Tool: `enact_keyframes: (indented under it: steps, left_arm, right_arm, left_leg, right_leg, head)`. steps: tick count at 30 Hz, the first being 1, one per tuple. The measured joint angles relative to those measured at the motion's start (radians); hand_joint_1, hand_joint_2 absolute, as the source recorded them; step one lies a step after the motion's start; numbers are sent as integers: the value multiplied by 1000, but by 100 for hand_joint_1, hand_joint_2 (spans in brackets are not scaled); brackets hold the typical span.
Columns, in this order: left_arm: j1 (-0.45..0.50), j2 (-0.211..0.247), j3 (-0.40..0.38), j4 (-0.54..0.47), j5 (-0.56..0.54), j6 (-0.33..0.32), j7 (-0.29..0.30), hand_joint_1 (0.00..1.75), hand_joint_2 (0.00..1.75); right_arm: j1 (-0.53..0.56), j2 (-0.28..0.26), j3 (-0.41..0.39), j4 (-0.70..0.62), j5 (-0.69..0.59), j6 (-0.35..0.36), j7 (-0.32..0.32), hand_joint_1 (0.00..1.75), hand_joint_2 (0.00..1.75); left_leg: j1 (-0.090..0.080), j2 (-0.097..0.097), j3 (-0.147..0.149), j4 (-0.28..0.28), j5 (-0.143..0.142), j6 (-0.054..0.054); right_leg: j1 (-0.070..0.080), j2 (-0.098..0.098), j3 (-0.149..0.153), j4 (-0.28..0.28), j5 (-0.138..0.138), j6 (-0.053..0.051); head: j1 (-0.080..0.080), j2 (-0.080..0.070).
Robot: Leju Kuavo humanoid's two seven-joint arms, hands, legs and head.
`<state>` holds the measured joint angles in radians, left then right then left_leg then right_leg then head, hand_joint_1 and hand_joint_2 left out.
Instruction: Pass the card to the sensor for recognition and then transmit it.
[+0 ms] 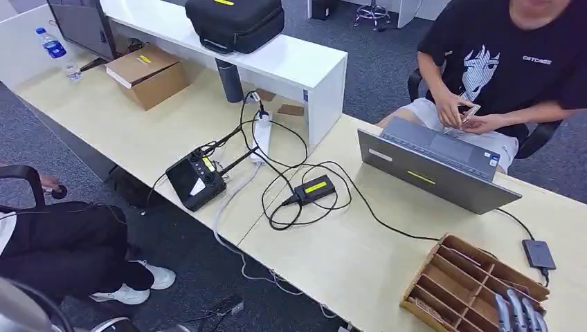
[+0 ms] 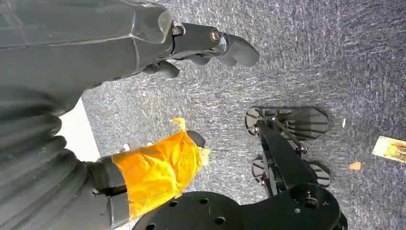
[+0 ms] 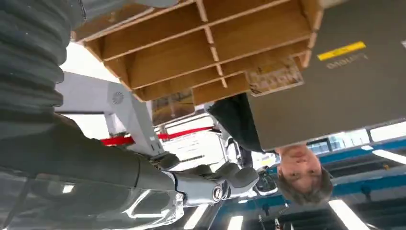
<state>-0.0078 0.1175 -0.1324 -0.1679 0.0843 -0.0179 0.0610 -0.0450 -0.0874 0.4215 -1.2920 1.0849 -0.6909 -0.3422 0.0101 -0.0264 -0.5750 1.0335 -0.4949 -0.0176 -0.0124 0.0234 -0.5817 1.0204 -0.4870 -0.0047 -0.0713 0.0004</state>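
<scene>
Hovering my empty, loosely spread right robot hand (image 1: pixel 520 311) over the wooden tray (image 1: pixel 443 277) at the tabletop's near edge, I am risking snagging a divider.

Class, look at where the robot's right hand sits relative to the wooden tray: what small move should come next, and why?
Probably lower the right hand into the wooden tray to reach for a card. The hand holds nothing and hovers at the tray's near corner, while the left hand hangs over the floor. Which slot holds cards is hard to tell.
</scene>
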Motion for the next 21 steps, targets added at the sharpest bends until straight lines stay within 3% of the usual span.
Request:
enact_keyframes:
  steps: [21]
  left_arm:
    - [0,0,0,0,-5,0,0,0,175]
  right_arm:
    - [19,31,-158,76,141,0,-29,0,175]
  left_leg:
    - [0,0,0,0,0,0]
  right_leg:
    - [0,0,0,0,0,0]
  head:
    - [0,0]
